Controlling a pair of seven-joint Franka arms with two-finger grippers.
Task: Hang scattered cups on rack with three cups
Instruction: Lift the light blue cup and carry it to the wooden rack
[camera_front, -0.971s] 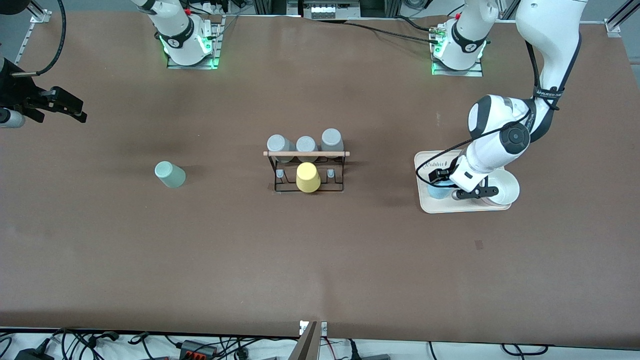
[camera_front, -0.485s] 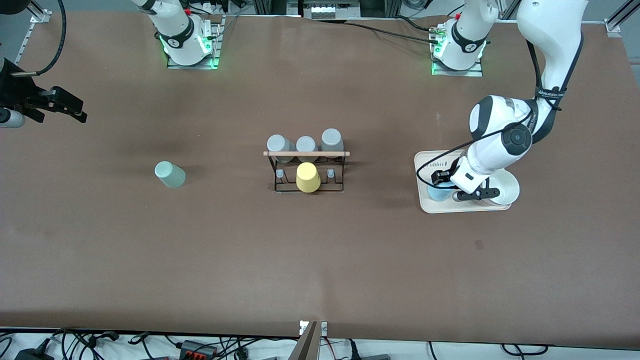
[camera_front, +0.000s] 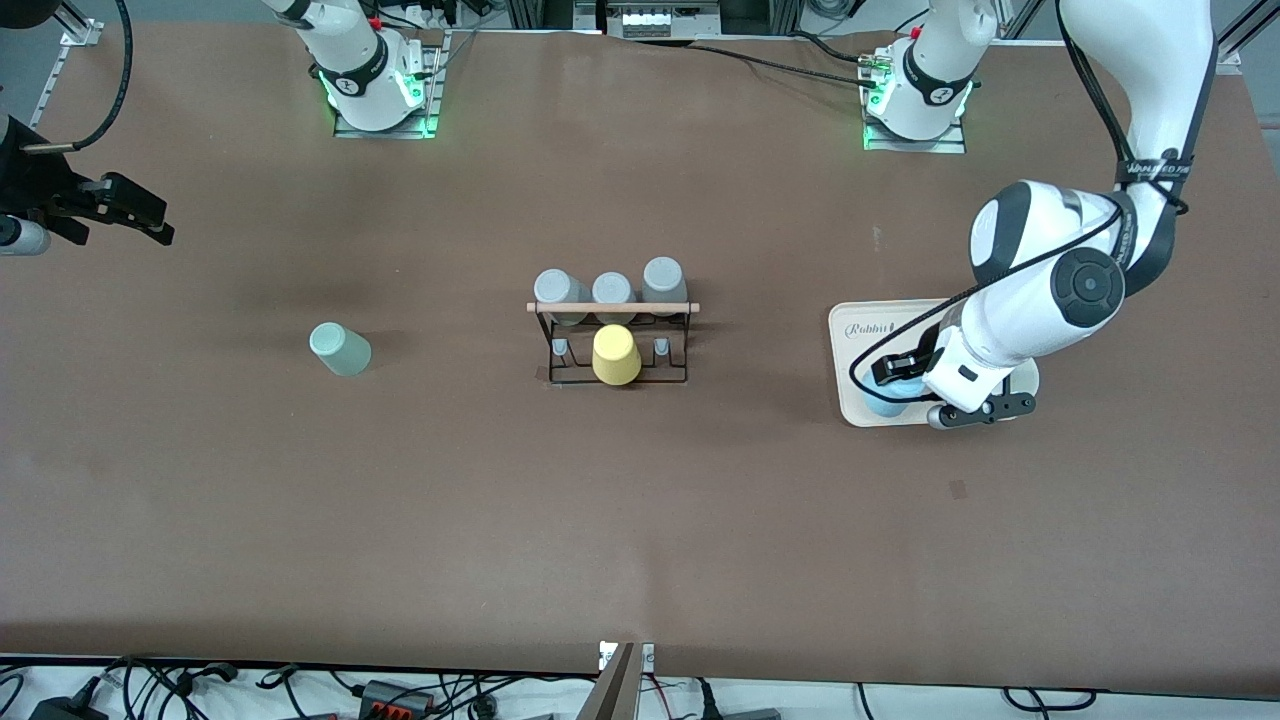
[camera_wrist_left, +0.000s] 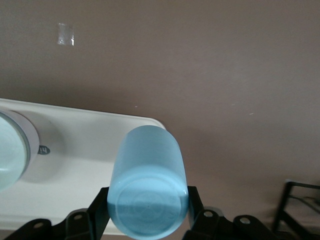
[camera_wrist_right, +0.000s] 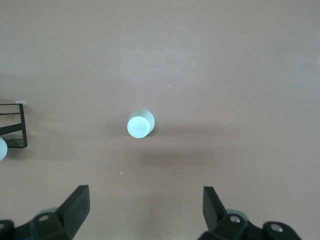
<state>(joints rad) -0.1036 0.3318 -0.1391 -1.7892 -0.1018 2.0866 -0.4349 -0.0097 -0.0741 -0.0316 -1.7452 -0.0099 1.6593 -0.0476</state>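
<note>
My left gripper (camera_front: 893, 393) is shut on the light blue cup (camera_front: 880, 404) and holds it over the edge of the cream tray (camera_front: 858, 345) nearest the front camera. In the left wrist view the blue cup (camera_wrist_left: 148, 185) sits between the two black fingers (camera_wrist_left: 98, 215), its base toward the camera. The mint green cup (camera_front: 340, 349) stands alone on the table toward the right arm's end. My right gripper (camera_front: 135, 213) is open and empty, high over the table; the mint cup (camera_wrist_right: 140, 124) shows below it. The black wire rack (camera_front: 612, 368) with its wooden rod (camera_front: 612, 307) stands mid-table.
A yellow cup (camera_front: 616, 355) sits on the rack's middle peg nearest the front camera, and three grey cups (camera_front: 613, 291) sit on its back row. A white mug (camera_wrist_left: 12, 150) stands on the tray, mostly hidden under the left arm in the front view.
The left arm has risen, lifting the blue cup off the tray. The right arm has not moved.
</note>
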